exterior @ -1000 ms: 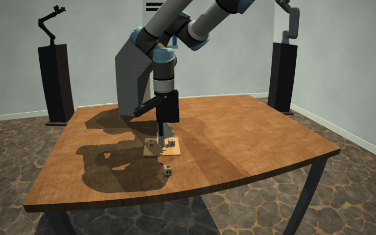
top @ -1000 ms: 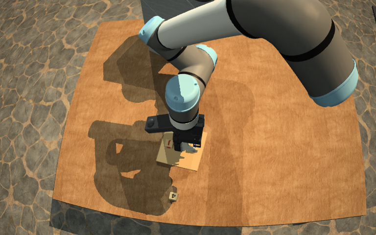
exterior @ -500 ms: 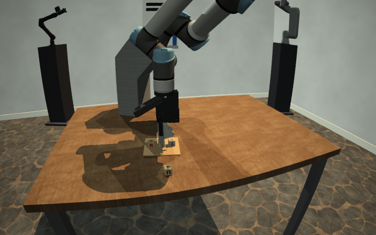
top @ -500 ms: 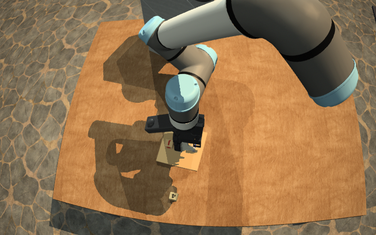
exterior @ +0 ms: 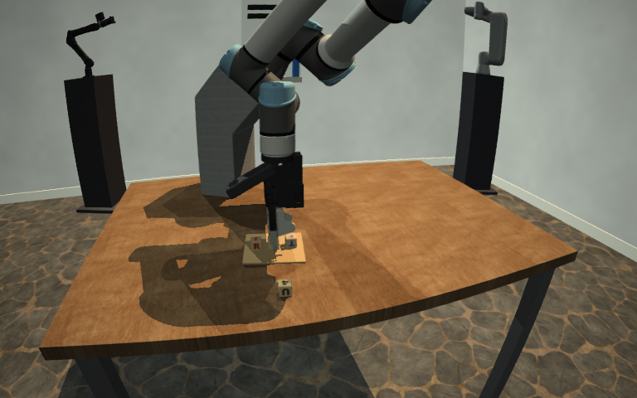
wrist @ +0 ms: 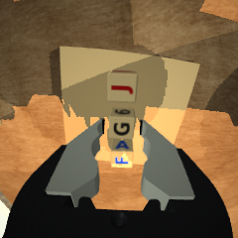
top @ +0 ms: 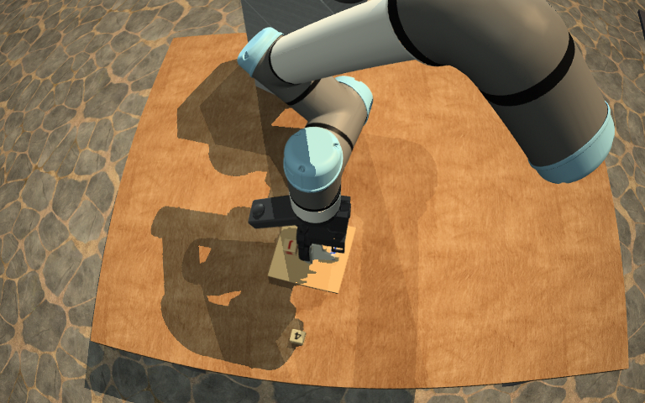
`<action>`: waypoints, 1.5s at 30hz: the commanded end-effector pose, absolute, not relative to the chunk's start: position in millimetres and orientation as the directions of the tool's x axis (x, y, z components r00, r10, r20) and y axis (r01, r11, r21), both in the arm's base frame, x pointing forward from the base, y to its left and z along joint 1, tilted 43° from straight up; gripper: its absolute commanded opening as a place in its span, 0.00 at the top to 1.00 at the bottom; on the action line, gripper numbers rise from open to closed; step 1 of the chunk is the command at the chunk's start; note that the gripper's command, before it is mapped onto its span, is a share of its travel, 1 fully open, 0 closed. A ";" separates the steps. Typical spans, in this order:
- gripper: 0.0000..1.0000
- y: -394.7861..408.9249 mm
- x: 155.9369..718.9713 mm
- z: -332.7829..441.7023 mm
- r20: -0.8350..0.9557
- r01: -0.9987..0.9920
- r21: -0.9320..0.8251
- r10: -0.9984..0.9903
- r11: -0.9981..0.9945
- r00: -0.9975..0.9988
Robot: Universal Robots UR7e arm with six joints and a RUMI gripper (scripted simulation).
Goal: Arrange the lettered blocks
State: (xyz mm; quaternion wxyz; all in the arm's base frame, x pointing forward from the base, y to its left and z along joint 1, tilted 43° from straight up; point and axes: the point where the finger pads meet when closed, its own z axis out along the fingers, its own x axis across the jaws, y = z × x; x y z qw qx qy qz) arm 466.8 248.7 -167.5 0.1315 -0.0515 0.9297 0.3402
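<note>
While looking down through the wrist view, can see open space on both sides of the G block (wrist: 121,128), so would call the gripper (top: 316,256) (exterior: 277,244) (wrist: 122,120) released, just low around it and not pinching. Can also spot the J block (top: 289,246) (exterior: 255,243) (wrist: 122,86) above it in that frame and the F block (exterior: 290,242) (wrist: 121,160) below, roughly in line on the mat (top: 327,280) (exterior: 263,259) (wrist: 84,64). Can find the fourth block (top: 296,337) (exterior: 284,288) off the mat, 4 up, at lower center of the top view.
</note>
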 end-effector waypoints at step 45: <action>0.75 190.0 448.2 -101.1 -0.281 -0.185 0.618 -0.005 0.764 -0.960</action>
